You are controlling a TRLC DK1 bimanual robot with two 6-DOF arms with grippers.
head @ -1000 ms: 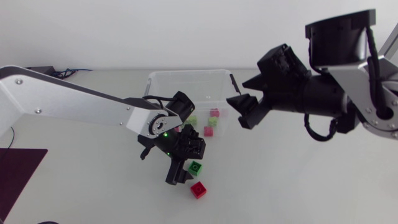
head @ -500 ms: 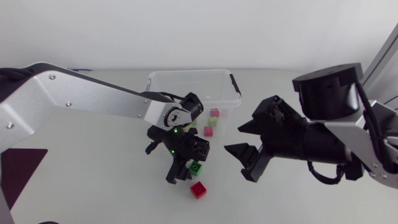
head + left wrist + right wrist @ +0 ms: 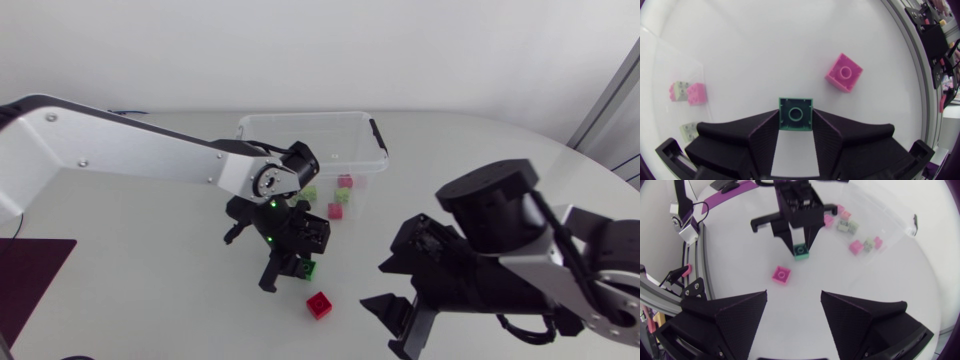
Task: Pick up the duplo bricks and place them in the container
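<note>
While clamped on green brick (image 3: 796,114), middle of table (image 3: 150,260) — L gripper (image 3: 288,272); gaping wide nr front edge — R gripper (image 3: 794,297), red brick (image 3: 319,305) close by.

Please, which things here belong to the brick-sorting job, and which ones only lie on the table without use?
For the job: green brick, between the jaws of the left gripper; red brick on the table; pink and pale green bricks at the clear container; right gripper, open.
Just lying about: dark mat at the table's left edge.
</note>
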